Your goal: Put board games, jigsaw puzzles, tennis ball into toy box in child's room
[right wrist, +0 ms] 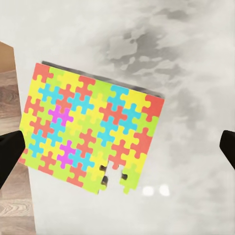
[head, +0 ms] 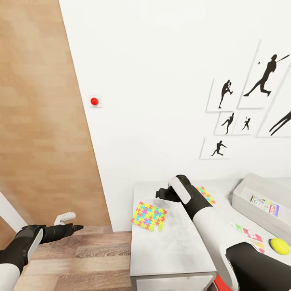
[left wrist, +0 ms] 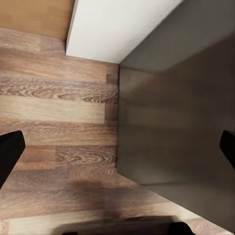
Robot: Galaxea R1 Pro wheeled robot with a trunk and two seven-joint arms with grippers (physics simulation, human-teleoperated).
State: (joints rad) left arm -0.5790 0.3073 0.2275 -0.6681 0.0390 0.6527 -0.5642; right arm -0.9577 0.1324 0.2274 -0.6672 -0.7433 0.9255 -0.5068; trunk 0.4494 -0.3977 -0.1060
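jigsaw puzzle (right wrist: pixel 90 132) lies flat at the table's (head: pixel 178 246) near-left edge, my right gripper (right wrist: pixel 117 147) hovering spread above it. my left gripper (head: pixel 68 227) hangs spread over the wood floor (left wrist: pixel 54 122). farther right sit the tennis ball (head: pixel 279 245) and toy box (head: pixel 246 200).

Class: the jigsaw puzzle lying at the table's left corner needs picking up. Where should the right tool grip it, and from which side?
Grip the jigsaw puzzle by the edge that juts past the table rim, coming in from the floor side. It lies thin and flat, so a top pinch would probably find nothing to close on. The right tool, fingers spread, hangs above it.
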